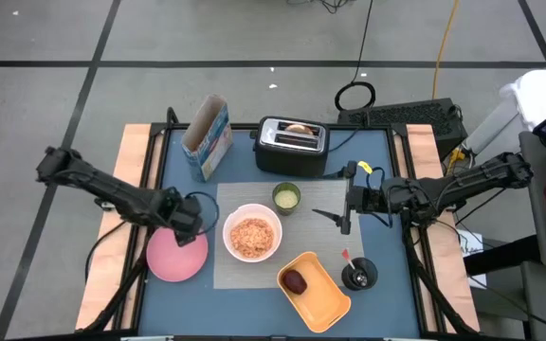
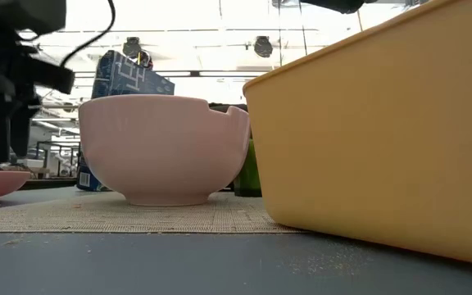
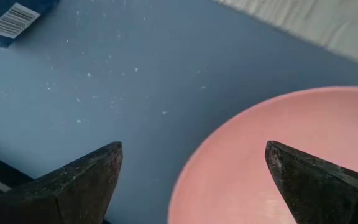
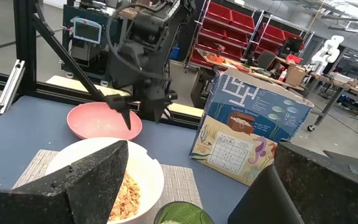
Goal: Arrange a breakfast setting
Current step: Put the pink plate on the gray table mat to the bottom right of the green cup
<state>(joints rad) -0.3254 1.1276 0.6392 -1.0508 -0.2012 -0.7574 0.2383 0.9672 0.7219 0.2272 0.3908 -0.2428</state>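
Observation:
The pink plate (image 1: pixel 171 260) lies flat on the blue table, left of the grey placemat (image 1: pixel 238 275). My left gripper (image 3: pixel 193 146) points down over the plate's far rim (image 3: pixel 185 180), open, with one finger over the plate and one over the table. On the placemat stand a pink bowl (image 1: pixel 251 237) of cereal and a pale-green cup (image 1: pixel 286 197). A round bread piece (image 1: pixel 299 129) sticks up from a slot of the toaster (image 1: pixel 292 150). At the placemat's right side my right gripper (image 1: pixel 342 213) hangs open and level, holding nothing.
A blue cereal box (image 1: pixel 207 137) stands at the far left. An orange tray (image 1: pixel 322 301) with a dark round thing lies at the placemat's near right corner. A small black round object (image 1: pixel 358 275) sits right of the tray. The toaster's cable runs off the far edge.

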